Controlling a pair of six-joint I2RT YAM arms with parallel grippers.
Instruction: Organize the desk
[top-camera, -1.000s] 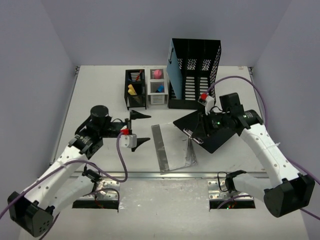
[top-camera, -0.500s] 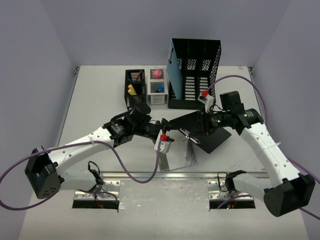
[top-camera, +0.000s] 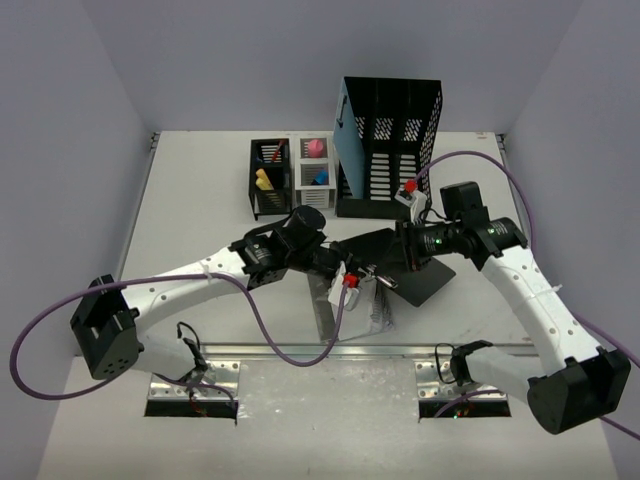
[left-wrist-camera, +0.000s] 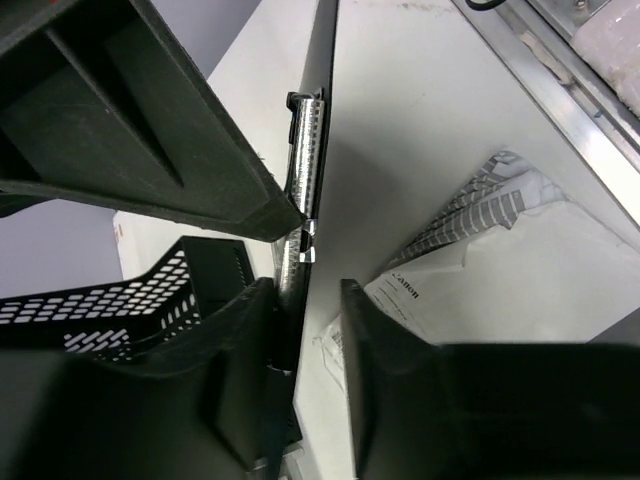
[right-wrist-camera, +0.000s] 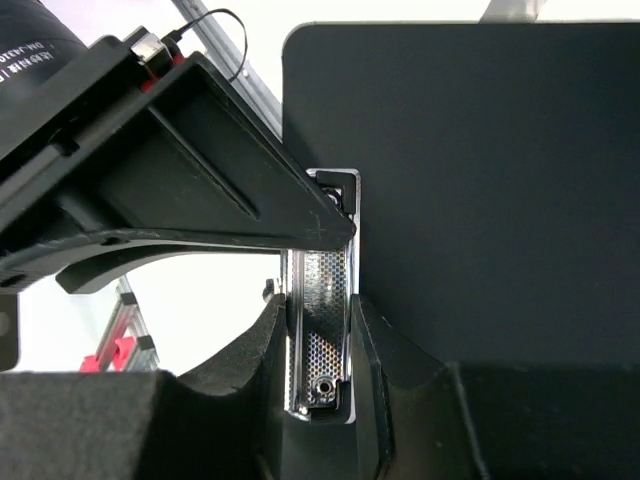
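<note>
- Desk (top-camera: 200, 200): stretching white between lilac walls, carrying a black file rack (top-camera: 390, 140) at the back and loose papers (top-camera: 335, 320) near the front rail.
- Right jaws: clamping together on the metal clip (right-wrist-camera: 320, 290) of a black clipboard (top-camera: 435, 275), holding it at the desk's middle, by the papers.
- Left jaws: straddling the same clip from the opposite side, standing slightly apart, not pinching yet.

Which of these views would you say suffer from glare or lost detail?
Top external: evenly lit and sharp, soft shadows on the desk. Left wrist: left end effector nearly black, metal clip glinting. Right wrist: clipboard a featureless black.
</note>
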